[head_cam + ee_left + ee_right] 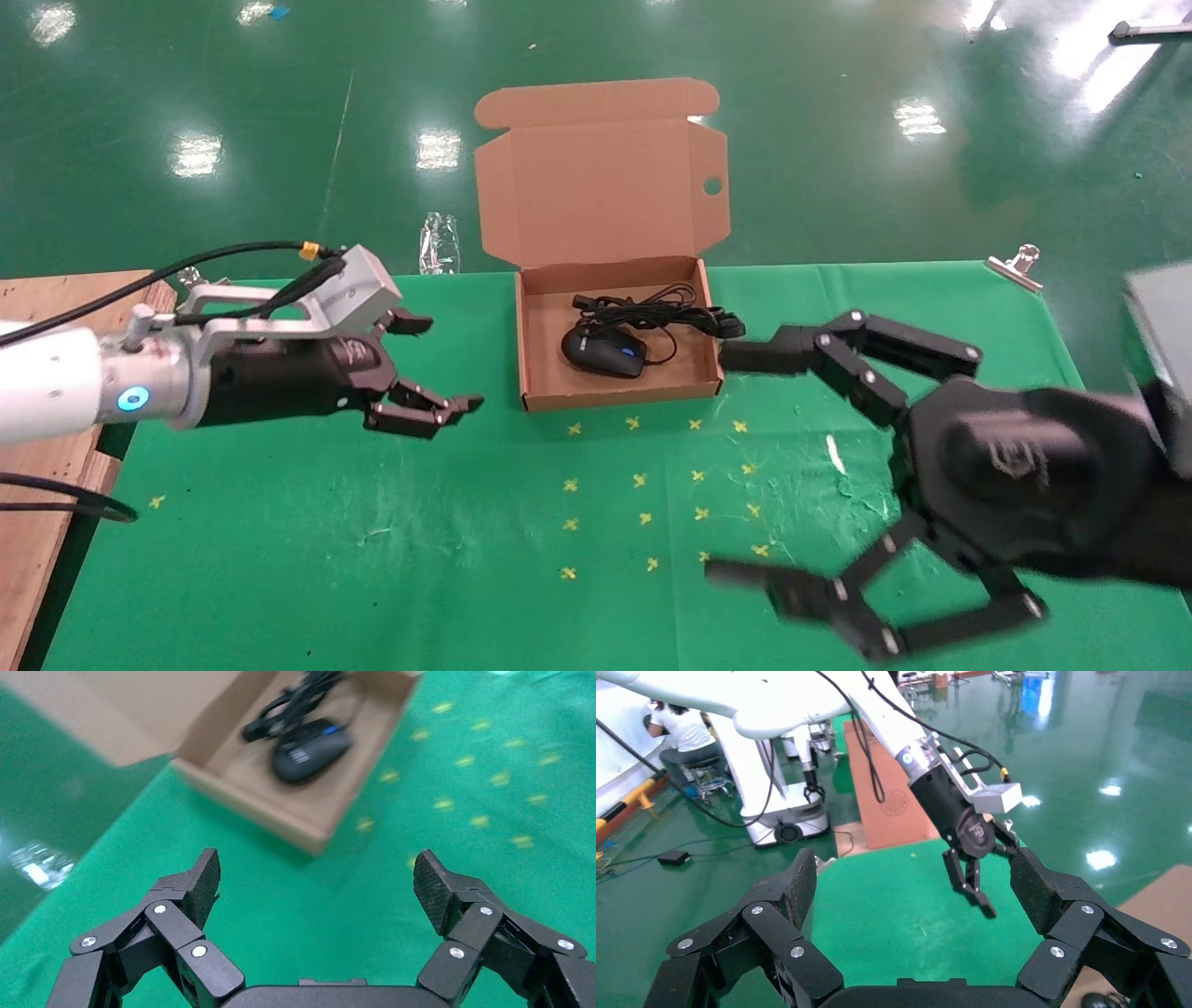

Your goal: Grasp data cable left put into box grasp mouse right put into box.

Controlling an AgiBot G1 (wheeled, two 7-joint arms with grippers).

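- Green cloth (372, 540) marked with small yellow crosses was seen covering the table, with glossy green floor behind it.
- The shallow brown corrugated cardboard box (531, 345) was placed at the far middle of the cloth, its tall hinged lid raised.
- The small black oval mouse (603, 353) with a blue mark was seen lying inside the box.
- A tangle of black cord (652, 312) lay just behind the mouse; the short twisted data cable could not be clearly separated from the mouse's cord.
- The left gripper (438, 368) was held above the cloth left of the box, jaws spread wide, nothing held.
- The right gripper (745, 466) was held right of the box, likewise spread wide and empty.
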